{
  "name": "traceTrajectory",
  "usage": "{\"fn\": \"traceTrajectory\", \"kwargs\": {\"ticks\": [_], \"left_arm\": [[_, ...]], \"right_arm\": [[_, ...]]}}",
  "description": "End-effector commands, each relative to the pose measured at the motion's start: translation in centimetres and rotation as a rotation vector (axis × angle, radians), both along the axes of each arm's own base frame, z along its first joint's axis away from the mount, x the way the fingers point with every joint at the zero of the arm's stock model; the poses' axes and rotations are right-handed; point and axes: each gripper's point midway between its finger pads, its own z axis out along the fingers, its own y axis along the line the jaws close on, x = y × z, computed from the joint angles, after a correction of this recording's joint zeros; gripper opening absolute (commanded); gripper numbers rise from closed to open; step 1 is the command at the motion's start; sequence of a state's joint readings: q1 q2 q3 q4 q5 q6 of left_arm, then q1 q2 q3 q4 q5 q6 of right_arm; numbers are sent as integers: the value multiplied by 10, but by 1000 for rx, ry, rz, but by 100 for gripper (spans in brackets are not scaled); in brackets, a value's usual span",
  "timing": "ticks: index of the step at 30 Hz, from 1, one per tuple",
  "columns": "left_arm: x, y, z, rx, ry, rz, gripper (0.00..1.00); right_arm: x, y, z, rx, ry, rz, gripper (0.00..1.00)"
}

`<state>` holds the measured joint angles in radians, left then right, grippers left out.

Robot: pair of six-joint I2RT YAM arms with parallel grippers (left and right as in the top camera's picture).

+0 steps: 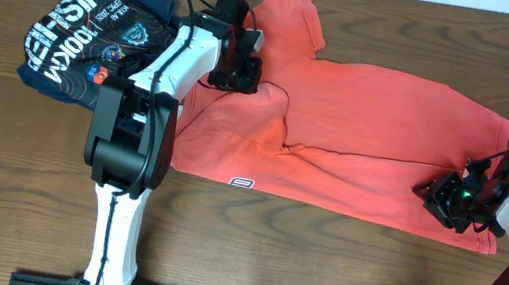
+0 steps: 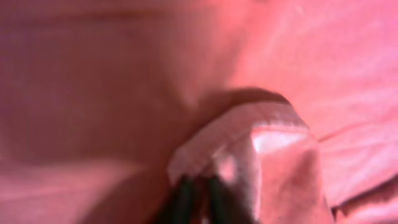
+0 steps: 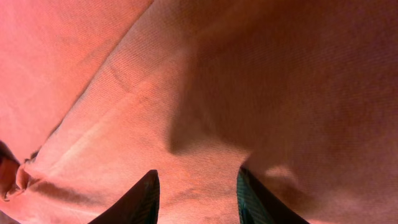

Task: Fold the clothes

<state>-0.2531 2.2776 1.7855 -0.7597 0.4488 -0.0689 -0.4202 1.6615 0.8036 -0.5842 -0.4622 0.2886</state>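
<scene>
my left pincer (image 1: 240,72) sits in the upper left part of the shirt (image 1: 378,131), just below the sleeve (image 1: 288,21) that points to the top of the frame. in the left wrist view, the left pincer (image 2: 199,186) is blurred, but its two dark fingers (image 2: 183,202) stand almost together at the bottom edge. a hemmed fold (image 2: 249,149) of the shirt (image 2: 93,93) is nipped between them and bunched up above the tips.

my right pincer (image 1: 448,200) is at the lower right corner of the shirt, near its hem. in the right wrist view, the right pincer (image 3: 198,177) stands apart - its fingers (image 3: 140,199) are spread wide with flat cloth of the shirt (image 3: 280,74) between them. it holds nothing. i cannot tell whether the tips press the cloth or hang just over it. a crease runs from the upper middle of that frame down to the lower left.

the shirt lies across the middle of the table (image 1: 316,273), folded lengthwise so one layer laps over the other, and its white label (image 1: 241,182) shows at the lower edge. a navy shirt (image 1: 84,31) lies folded in the upper left of the frame, just beside the orange one, with my left arm crossing over its edge. the table is dark brown wood - a pale strip runs past its far edge along the top of the frame.
</scene>
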Motion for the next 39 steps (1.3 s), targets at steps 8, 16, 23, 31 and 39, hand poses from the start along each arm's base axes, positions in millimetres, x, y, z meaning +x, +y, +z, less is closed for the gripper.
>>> {"fn": "traceTrajectory", "kwargs": {"ticks": [8, 16, 23, 31, 39], "left_arm": [[21, 31, 51, -50, -123, 13, 6], [27, 48, 62, 34, -177, 37, 6], [26, 40, 55, 26, -166, 21, 58], [4, 11, 8, 26, -56, -45, 66], [-2, 2, 2, 90, -71, -104, 23]], "right_arm": [[-3, 1, 0, -13, 16, -2, 39], [-4, -3, -2, -32, 24, -5, 39], [-3, -3, -2, -36, 22, -6, 39], [-3, -3, -2, -36, 23, -6, 39], [-5, -3, -2, -33, 29, -5, 39]]}}
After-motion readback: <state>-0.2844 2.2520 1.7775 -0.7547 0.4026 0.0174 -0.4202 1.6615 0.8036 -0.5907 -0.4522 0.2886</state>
